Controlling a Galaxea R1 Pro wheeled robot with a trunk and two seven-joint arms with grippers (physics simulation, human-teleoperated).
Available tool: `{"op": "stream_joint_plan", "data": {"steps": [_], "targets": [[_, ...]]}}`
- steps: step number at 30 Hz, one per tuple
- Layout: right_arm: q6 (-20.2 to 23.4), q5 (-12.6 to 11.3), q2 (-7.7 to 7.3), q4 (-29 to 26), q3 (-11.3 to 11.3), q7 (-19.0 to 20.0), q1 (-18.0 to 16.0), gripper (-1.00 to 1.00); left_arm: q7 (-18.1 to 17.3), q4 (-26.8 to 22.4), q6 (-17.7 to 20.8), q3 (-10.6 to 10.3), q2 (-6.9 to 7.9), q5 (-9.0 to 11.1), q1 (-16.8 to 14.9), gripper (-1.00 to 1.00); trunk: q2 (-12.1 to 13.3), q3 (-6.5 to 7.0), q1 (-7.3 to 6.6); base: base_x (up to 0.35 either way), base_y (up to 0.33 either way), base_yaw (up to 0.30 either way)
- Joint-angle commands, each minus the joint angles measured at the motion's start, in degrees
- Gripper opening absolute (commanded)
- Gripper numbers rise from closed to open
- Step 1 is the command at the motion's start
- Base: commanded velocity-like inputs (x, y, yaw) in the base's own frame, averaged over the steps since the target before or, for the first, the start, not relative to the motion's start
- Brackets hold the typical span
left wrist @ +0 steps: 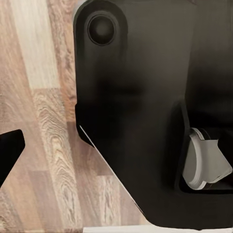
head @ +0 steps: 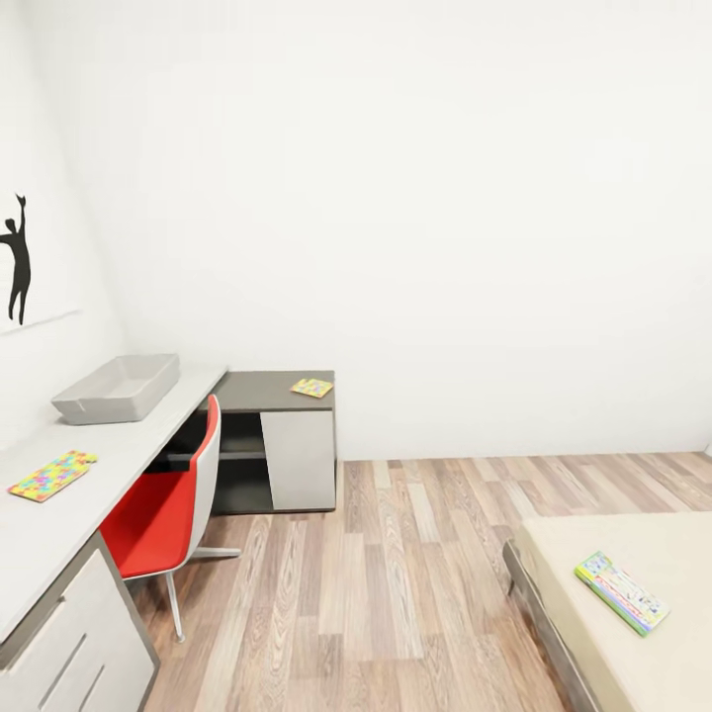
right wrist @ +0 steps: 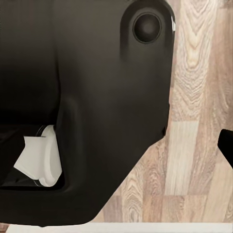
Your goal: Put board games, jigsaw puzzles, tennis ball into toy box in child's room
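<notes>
The head view looks across the child's room, white-walled with a wood-plank floor (head: 396,574); along the left wall runs the long white surface (head: 119,445), and at its far end stands the toy box (head: 117,388), light grey with sloping sides, nothing visible inside it from this angle. Nearer the camera on the same surface lies one jigsaw puzzle (head: 51,476), flat, well apart from the toy box; the second jigsaw puzzle (head: 312,388) lies on the top of the lower dark grey unit (head: 267,391) that joins the surface's far end, near its right edge. A red chair (head: 163,509) with a white shell is tucked against the surface between the two puzzles. At lower right is a corner of the bed (head: 613,554), beige mattress on a grey frame, and on it lies one board game (head: 621,592), a thin flat box with a green edge, near the mattress's front corner. A dark figure silhouette (head: 17,259) hangs on the left wall.

The left wrist view gives what the head view lacks: dark robot body (left wrist: 141,111) close up over floor planks, with a dark finger tip (left wrist: 8,150) of the left pincer at the frame edge; whether it is spread or pressed together cannot be told. The right wrist view mirrors this, black housing (right wrist: 97,97) over planks, a sliver of the right pincer's finger (right wrist: 227,145) at the edge; its state cannot be told either.
</notes>
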Motion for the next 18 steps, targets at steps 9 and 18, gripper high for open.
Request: {"op": "stream_joint_plan", "data": {"steps": [9,18], "targets": [[-0.62,-0.04,-0.09,-0.02,-0.11,0.05,-0.01,1.00,0.23,-8.24,1.57,0.15,0.14,0.13,-0.21,1.00,3.56,1.54,-1.97,0.000,0.000,0.000],[-0.62,-0.13,-0.01,-0.23,-0.19,0.05,-0.02,1.00,0.80,-9.75,7.13,0.18,0.21,0.26,-3.95,1.00,7.17,3.16,-3.94,0.000,0.000,0.000]]}}
